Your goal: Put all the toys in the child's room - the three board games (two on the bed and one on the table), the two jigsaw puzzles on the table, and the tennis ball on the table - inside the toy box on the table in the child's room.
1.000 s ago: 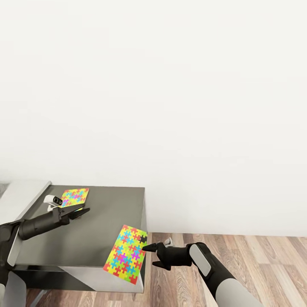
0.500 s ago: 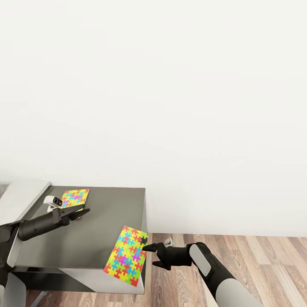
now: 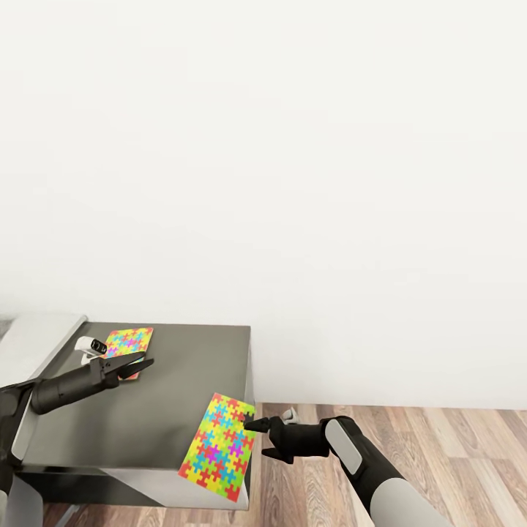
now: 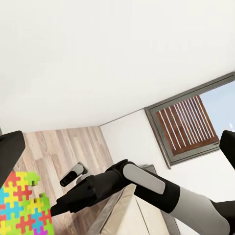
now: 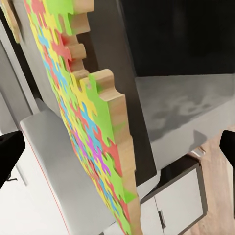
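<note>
The right gripper (image 3: 251, 424) has its jaws wide apart, fingertips just beside a jigsaw puzzle (image 3: 218, 446) overhanging the near right corner of the dark table (image 3: 183, 380). The left gripper (image 3: 146, 360) hovers with jaws wide apart over a second jigsaw puzzle (image 3: 128, 342) at the table's far left. White wall (image 3: 293, 183) behind, wood floor (image 3: 454, 454) to the right.
</note>
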